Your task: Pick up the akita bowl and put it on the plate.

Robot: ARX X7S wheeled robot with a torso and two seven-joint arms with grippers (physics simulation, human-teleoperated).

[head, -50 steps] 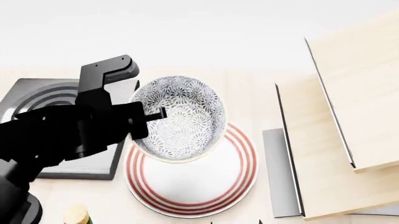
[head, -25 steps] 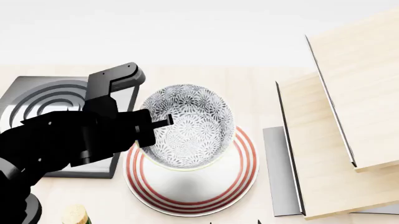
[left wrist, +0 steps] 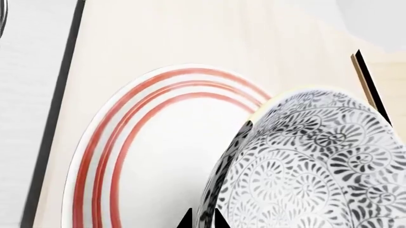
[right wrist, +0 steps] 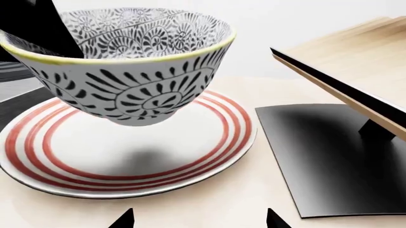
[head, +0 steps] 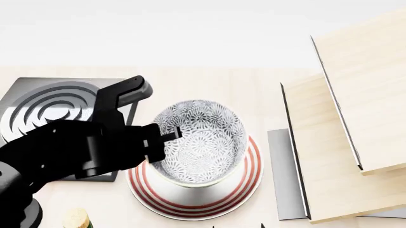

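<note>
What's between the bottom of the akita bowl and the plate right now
Nothing: the right wrist view shows the akita bowl hanging above the plate with a bare gap.

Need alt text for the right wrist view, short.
A patterned akita bowl hangs just above a red-ringed plate, not touching it, its shadow on the plate's centre. A dark grey mat and light wooden boards sit beside.
</note>
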